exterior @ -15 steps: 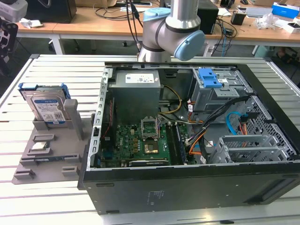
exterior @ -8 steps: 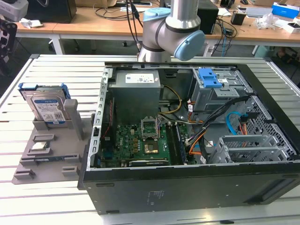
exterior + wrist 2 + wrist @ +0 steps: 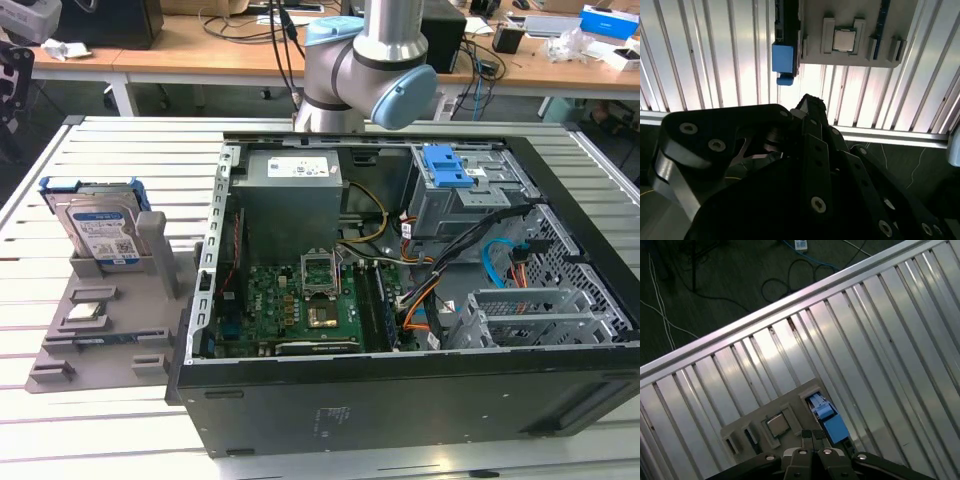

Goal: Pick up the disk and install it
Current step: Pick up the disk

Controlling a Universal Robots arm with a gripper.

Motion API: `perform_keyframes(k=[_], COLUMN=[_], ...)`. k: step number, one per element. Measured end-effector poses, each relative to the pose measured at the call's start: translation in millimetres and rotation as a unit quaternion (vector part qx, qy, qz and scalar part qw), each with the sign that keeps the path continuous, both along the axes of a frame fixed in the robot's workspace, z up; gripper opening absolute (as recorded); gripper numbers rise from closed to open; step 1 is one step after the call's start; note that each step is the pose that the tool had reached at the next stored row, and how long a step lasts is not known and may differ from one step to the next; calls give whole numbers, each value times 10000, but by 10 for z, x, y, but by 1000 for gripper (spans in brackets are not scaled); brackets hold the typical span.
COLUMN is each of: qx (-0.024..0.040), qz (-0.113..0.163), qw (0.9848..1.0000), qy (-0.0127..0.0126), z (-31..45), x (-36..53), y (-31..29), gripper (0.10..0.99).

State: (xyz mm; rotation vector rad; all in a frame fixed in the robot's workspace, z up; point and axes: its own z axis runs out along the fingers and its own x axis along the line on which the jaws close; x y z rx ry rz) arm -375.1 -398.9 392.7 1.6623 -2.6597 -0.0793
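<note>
the disk (image 3: 100,232) stands upright on its edge in a slot of a grey holder (image 3: 70,345). the holder lies on the slatted metal bench (image 3: 120,150), at the exterior view's left of the open computer case (image 3: 400,390). the disk's labelled face shows in that view, with the blue rail running along its top edge. a small square processor chip (image 3: 86,311) lies flat in a recess of the same holder, just in front of the disk.

in both wrist views the gripper (image 3: 812,436) (image 3: 810,100) hangs above the bench, looking down on the holder (image 3: 757,412) (image 3: 855,55). its black fingers are pressed together with nothing between them. it is apart from the disk (image 3: 830,422) (image 3: 785,57), which is seen edge-on there as a blue strip, with the chip (image 3: 776,424) (image 3: 844,39) beside it.

the arm (image 3: 365,70) rises behind the case at the top of the exterior view.
</note>
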Motion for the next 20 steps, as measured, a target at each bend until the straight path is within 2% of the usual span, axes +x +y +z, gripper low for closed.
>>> perform_keyframes(k=[12,20], qx=[0,0], qz=[473,817], qw=[9989,9967], qy=[0,0], z=[0,0], x=[0,0], y=[0,0], gripper=[106,106])
